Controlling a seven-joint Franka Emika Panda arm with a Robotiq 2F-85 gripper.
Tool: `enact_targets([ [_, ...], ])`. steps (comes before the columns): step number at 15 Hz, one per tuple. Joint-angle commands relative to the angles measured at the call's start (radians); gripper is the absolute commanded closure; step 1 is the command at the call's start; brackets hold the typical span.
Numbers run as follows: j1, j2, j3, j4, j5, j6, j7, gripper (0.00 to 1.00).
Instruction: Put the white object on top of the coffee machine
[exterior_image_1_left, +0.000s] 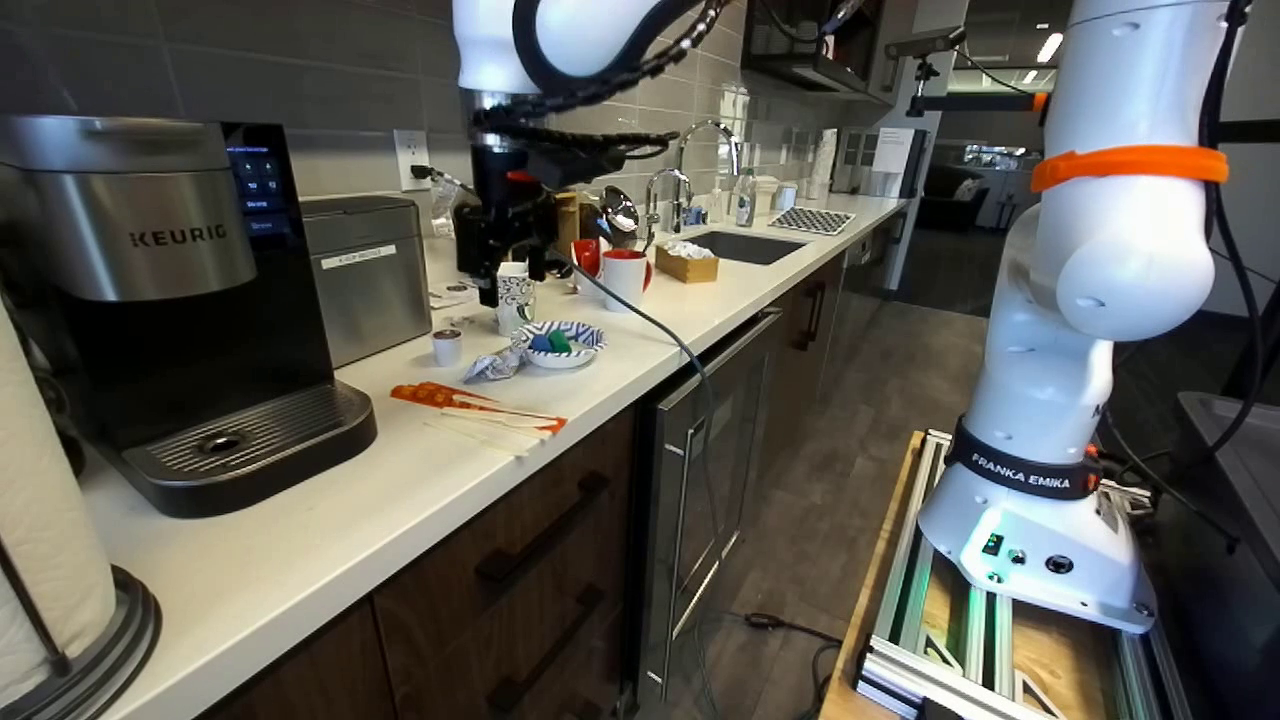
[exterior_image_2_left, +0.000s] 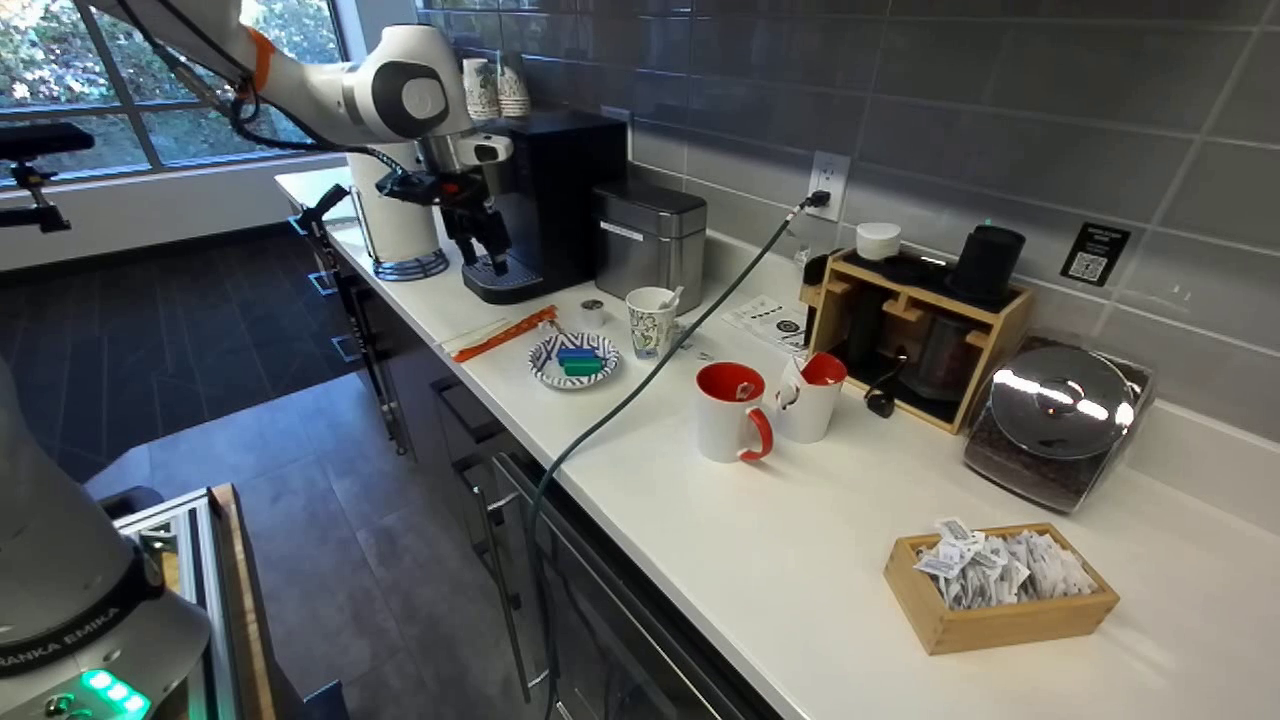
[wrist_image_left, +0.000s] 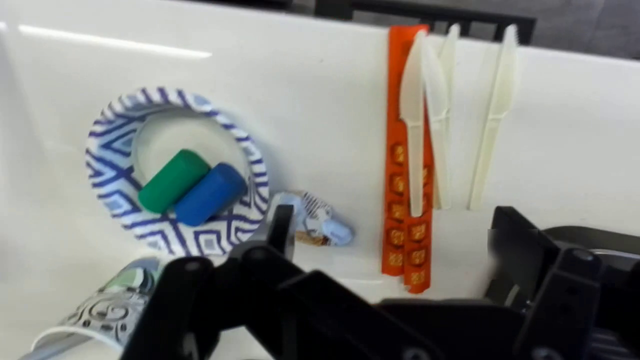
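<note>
A small white cup-like pod (exterior_image_1_left: 447, 347) with a dark lid stands beside the coffee machine, also in an exterior view (exterior_image_2_left: 592, 314). A plain white rounded cup (exterior_image_2_left: 878, 242) sits on a wooden rack. I cannot tell which is the white object. The black and silver coffee machine (exterior_image_1_left: 190, 220) shows in both exterior views (exterior_image_2_left: 575, 190); part of its drip tray (wrist_image_left: 617, 257) shows at the wrist view's right edge. My gripper (wrist_image_left: 397, 225) is open and empty above the counter, also in an exterior view (exterior_image_2_left: 485, 263). The pod is hidden in the wrist view.
A patterned dish (wrist_image_left: 115, 202) with blue and green blocks, a patterned paper cup (exterior_image_2_left: 650, 330), a crumpled wrapper (wrist_image_left: 325, 222) and orange packs with knives (wrist_image_left: 395, 185) lie nearby. A steel box (exterior_image_1_left: 370, 280) stands beside the machine. A cable (exterior_image_2_left: 640, 385) crosses the counter.
</note>
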Motion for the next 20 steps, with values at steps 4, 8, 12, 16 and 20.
enact_targets([
  [4,0.058,0.191,-0.075,0.164,-0.225,-0.020,0.073,0.00],
  [8,0.067,0.181,-0.094,0.144,-0.214,0.013,0.052,0.00],
  [12,0.066,0.254,-0.117,0.178,-0.203,0.140,0.083,0.00],
  [16,0.063,0.335,-0.155,0.220,-0.141,0.214,0.100,0.00],
  [20,0.063,0.388,-0.179,0.270,-0.034,0.264,0.088,0.00],
])
